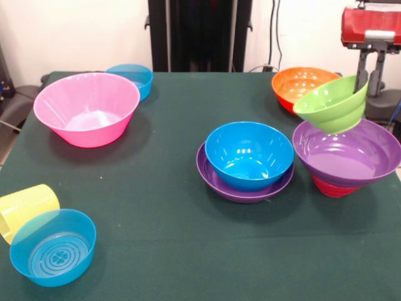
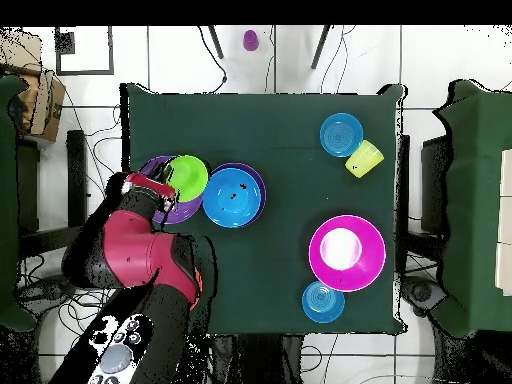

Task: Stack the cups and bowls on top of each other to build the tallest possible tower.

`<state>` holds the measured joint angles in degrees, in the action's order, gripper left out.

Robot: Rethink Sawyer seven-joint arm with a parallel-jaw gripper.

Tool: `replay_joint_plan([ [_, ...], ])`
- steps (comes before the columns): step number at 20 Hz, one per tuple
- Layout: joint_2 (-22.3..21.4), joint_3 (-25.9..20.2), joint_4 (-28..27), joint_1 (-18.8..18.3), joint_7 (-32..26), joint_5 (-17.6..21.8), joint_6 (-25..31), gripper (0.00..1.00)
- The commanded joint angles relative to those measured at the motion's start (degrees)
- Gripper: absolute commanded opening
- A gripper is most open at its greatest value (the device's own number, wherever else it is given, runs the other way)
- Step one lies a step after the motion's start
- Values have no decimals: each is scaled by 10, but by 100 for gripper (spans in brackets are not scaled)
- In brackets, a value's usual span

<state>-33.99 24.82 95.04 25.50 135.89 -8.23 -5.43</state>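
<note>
Overhead, gripper pinches tilted green bowl above purple bowl.

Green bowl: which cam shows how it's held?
Front view. The green bowl hangs tilted from the gripper above the purple bowl. Overhead shows only a flat green disc, its tilt and height lost.

A tilted bowl hangs at the fingers, over a wide bowl resting on a smaller one. Beside these on the table, a deep bowl sits in a shallow one.
</note>
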Motion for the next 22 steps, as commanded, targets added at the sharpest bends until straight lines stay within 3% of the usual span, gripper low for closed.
replay_joint_plan([
  [1, 34, -25, -24, 0, 43, -9, 50, 0],
  [10, 29, -58, -15, -12, 56, -9, 34, 0],
  [22, 23, -48, -26, 15, 63, -31, 62, 0],
])
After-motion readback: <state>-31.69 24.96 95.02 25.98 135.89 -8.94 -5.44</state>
